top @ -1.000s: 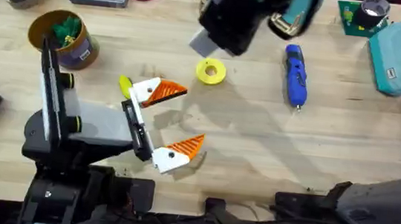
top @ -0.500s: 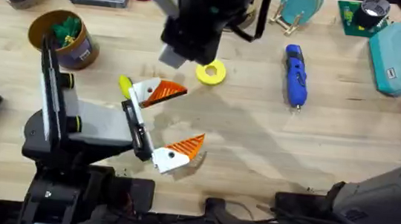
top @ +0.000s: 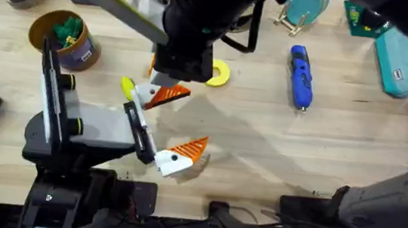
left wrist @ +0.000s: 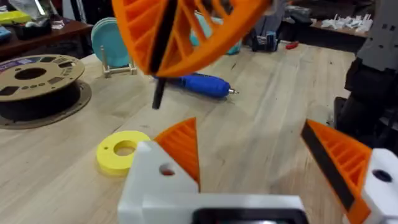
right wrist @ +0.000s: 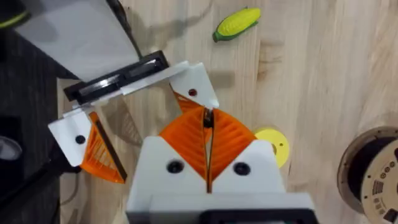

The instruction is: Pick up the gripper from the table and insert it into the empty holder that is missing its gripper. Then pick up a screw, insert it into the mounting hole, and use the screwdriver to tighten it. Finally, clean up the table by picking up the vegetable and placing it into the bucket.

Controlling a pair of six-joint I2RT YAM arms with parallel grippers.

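Overhead: left gripper (top: 168,125) fingers spread wide on the surface; vegetable (top: 127,87) beside it, screwdriver (top: 300,76) well right. Left wrist: screwdriver (left wrist: 205,84) beyond a yellow ring (left wrist: 122,149). Right wrist: right gripper (right wrist: 207,134) fingers pinch a thin dark piece.

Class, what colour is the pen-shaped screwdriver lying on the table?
Blue, with a thin dark bit; the screwdriver shows best in the overhead view.

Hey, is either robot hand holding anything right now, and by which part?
The right hand pinches a thin dark rod, possibly the screw, by its upper part between shut orange pads. The left hand is open, empty.
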